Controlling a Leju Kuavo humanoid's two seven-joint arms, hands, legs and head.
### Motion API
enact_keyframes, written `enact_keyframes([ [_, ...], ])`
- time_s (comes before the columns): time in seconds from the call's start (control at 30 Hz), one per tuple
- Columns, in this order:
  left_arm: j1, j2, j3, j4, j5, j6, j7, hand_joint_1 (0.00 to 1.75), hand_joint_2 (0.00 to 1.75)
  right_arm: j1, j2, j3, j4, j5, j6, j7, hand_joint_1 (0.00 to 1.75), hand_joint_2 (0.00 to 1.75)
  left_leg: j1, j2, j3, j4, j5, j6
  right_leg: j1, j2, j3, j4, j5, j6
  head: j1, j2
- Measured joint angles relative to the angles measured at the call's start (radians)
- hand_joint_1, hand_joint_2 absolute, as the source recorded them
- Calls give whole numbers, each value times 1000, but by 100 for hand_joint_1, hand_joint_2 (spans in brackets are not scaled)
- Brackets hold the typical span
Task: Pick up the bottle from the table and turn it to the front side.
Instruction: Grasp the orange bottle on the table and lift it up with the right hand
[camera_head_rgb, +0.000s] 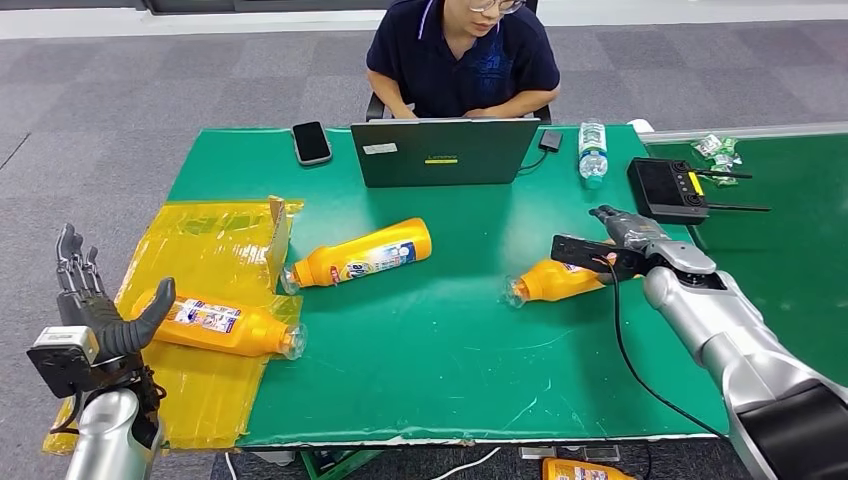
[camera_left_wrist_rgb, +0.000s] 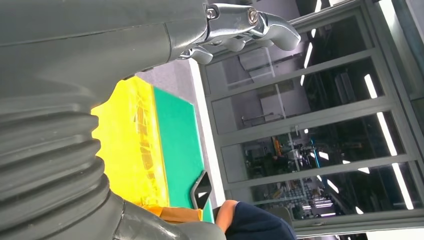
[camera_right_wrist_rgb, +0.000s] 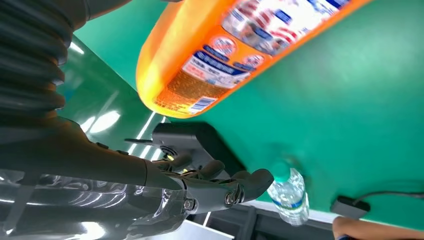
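Lying on its side on the green worktop (camera_head_rgb: 440, 350), an orange bottle (camera_head_rgb: 555, 281) is seen at the right, its clear cap end pointing left and its base end against the robot's right hand (camera_head_rgb: 622, 232). In the right wrist view the bottle's labelled body (camera_right_wrist_rgb: 240, 45) is seen close above the hand (camera_right_wrist_rgb: 210, 182), whose fingers (camera_right_wrist_rgb: 250, 182) are stretched out loosely beside the bottle rather than wrapped around it; whether they touch it cannot be told. No firm grip is shown.

A second orange bottle (camera_head_rgb: 360, 256) is laid on its side near the middle of the worktop, well apart from the first. A third orange bottle (camera_head_rgb: 225, 325) is laid on a yellow plastic sheet (camera_head_rgb: 215, 250) that covers the left end of the worktop.

The left hand (camera_head_rgb: 95, 305) is held upright off the near left corner, its fingers (camera_head_rgb: 72, 262) spread and pointing up with nothing in them, the thumb angled toward the third bottle.

At the far edge, a dark laptop (camera_head_rgb: 443, 152) is placed in front of a seated person (camera_head_rgb: 460, 55) in a dark shirt. A black phone (camera_head_rgb: 311, 142) is set to the laptop's left, and a clear water bottle (camera_head_rgb: 592, 152) to its right. A black handheld controller (camera_head_rgb: 668, 188) is placed just beyond the right hand.
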Motion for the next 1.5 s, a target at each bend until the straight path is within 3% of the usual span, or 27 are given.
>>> enact_keyframes([
  [0.6, 1, 0, 0, 3, 35, -48, 0, 0, 175, -45, 20, 39, 40, -53, 10, -15, 0, 175, 0, 0, 0, 0, 0, 0, 0, 0, 0, 0, 0, 0, 0, 0],
  [1.1, -4, 0, 0, 28, 34, -62, 0, 0, 175, -16, 22, 75, 49, -68, 84, 9, 0, 175, 0, 0, 0, 0, 0, 0, 0, 0, 0, 0, 0, 0, 0, 0],
  [1.5, -13, 0, 0, 49, 37, -67, 0, 0, 175, 41, 20, 93, 74, -109, 86, 2, 0, 175, 0, 0, 0, 0, 0, 0, 0, 0, 0, 0, 0, 0, 0, 0],
])
